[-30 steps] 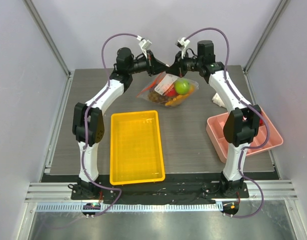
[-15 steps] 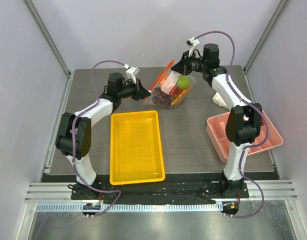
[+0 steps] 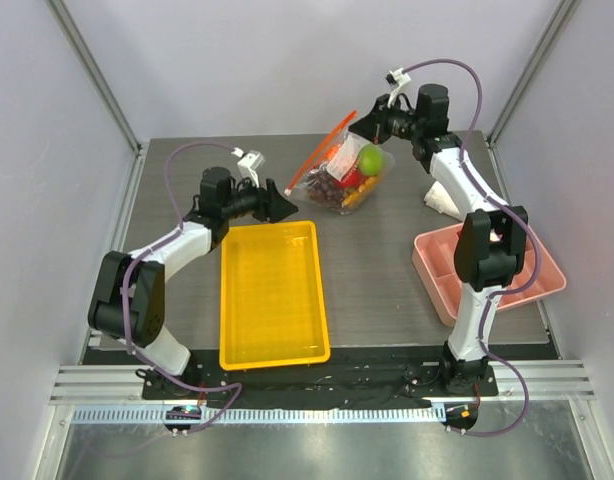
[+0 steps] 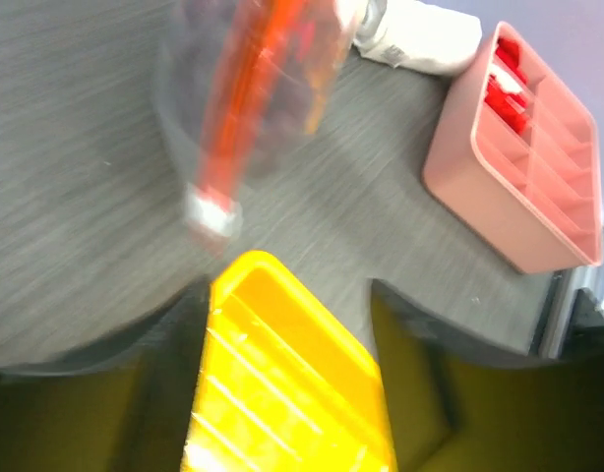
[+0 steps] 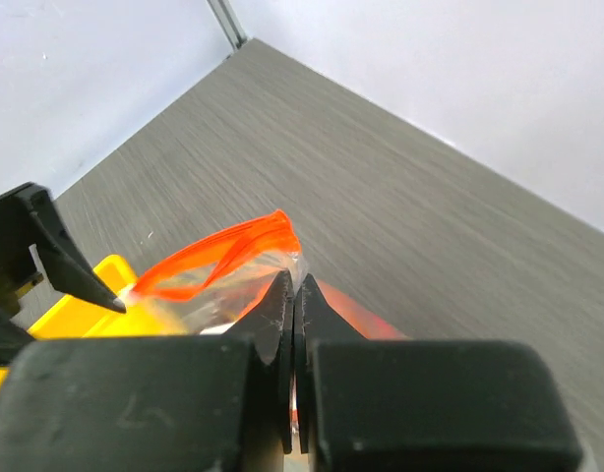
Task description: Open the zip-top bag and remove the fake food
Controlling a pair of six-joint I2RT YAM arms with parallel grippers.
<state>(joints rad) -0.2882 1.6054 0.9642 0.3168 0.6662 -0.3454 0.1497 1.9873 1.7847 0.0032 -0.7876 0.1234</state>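
Note:
The zip-top bag (image 3: 332, 172) hangs tilted at the back of the table, its orange-red zip strip (image 3: 322, 150) parted and slanting down to the left. My right gripper (image 3: 361, 127) is shut on the bag's upper right edge; in the right wrist view the jaws (image 5: 297, 287) pinch clear plastic just below the strip (image 5: 218, 258). Fake food is inside the bag: a green apple (image 3: 371, 158), purple grapes (image 3: 325, 184), and red and orange pieces. My left gripper (image 3: 284, 208) is open and empty, left of and below the bag, over the far corner of the yellow tray (image 4: 282, 393). The bag (image 4: 248, 93) is blurred ahead of it.
A yellow tray (image 3: 273, 345) lies in front of the left arm. A pink divided tray (image 3: 434, 262) holding red pieces sits at the right edge, also in the left wrist view (image 4: 489, 187). A white roll of cloth (image 4: 420, 34) lies behind it.
My left gripper has let go of the bag, opened, and drawn back left and nearer, over the yellow tray's corner. The right gripper has kept its hold and moved slightly right.

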